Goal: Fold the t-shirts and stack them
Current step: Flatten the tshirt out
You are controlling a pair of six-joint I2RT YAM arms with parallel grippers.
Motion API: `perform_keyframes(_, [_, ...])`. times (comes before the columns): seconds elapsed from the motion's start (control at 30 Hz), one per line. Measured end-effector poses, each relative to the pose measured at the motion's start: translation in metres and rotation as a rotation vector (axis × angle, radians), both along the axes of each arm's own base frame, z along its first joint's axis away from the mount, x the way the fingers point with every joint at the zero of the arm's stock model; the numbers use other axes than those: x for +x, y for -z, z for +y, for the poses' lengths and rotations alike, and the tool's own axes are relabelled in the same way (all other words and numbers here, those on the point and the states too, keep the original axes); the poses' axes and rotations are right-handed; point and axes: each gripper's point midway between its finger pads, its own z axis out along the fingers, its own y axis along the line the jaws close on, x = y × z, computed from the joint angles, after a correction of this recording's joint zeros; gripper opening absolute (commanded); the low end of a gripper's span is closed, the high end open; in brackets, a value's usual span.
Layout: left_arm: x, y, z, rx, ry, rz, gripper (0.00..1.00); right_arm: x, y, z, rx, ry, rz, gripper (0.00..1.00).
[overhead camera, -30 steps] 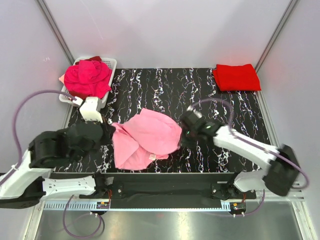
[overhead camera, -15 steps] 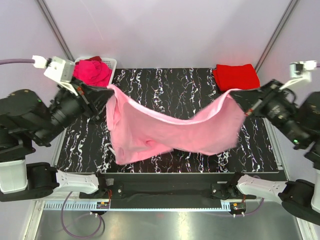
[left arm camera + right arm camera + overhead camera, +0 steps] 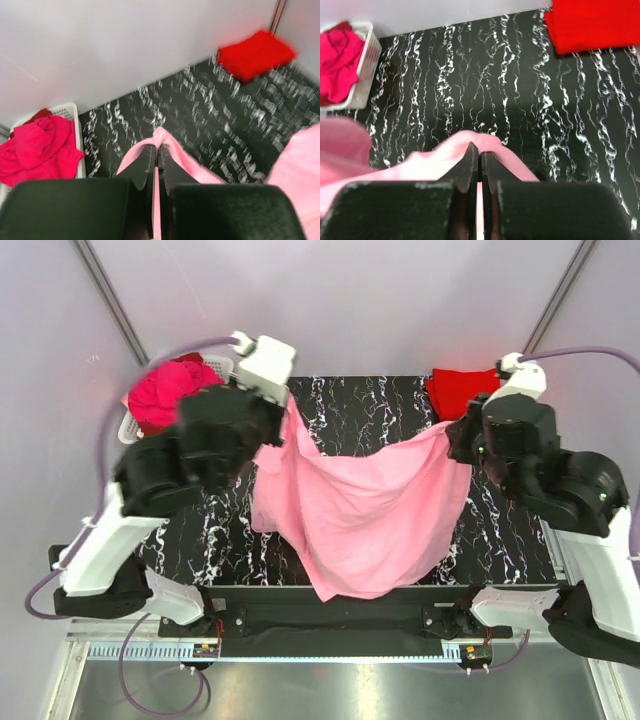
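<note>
Both of your arms are lifted above the tabletop (image 3: 350, 405), and the light pink t-shirt (image 3: 365, 515) is strung between them. Your left gripper (image 3: 156, 150) is clenched on a pinch of the pink cloth. In the left wrist view, which is somewhat blurred, its black jaws sit pressed together, with a fold of fabric poking past the tips and a thin strip running down between them. Your right gripper (image 3: 479, 151) is clamped on the shirt's other upper edge in the same way, jaws closed and pink cloth bunched over the tips.

From above, the shirt hangs as a loose, sagging sheet. Its top edge dips between the two grips, and its lowest part droops over the near middle of the tabletop. You cannot tell from these views whether that lowest part touches the surface.

A folded bright red t-shirt (image 3: 458, 392) lies flat at the far right corner of the tabletop, partly hidden behind your right arm (image 3: 545, 465) in the top view. The magenta t-shirts (image 3: 165, 395) are heaped in a white basket (image 3: 222, 367) at the far left corner, just beyond your left arm (image 3: 190, 455). A darker red piece shows at the far side of that heap.
</note>
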Motion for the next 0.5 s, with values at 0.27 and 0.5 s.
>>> perform_keyframes(0.27, [-0.04, 0.049, 0.012, 0.039, 0.246, -0.006, 0.0, -0.045, -0.032, -0.011, 0.063, -0.235, -0.227, 0.0])
perform_keyframes(0.5, [-0.111, -0.067, 0.121, -0.341, 0.36, -0.298, 0.0, -0.127, -0.118, -0.062, 0.214, -0.374, -0.628, 0.0])
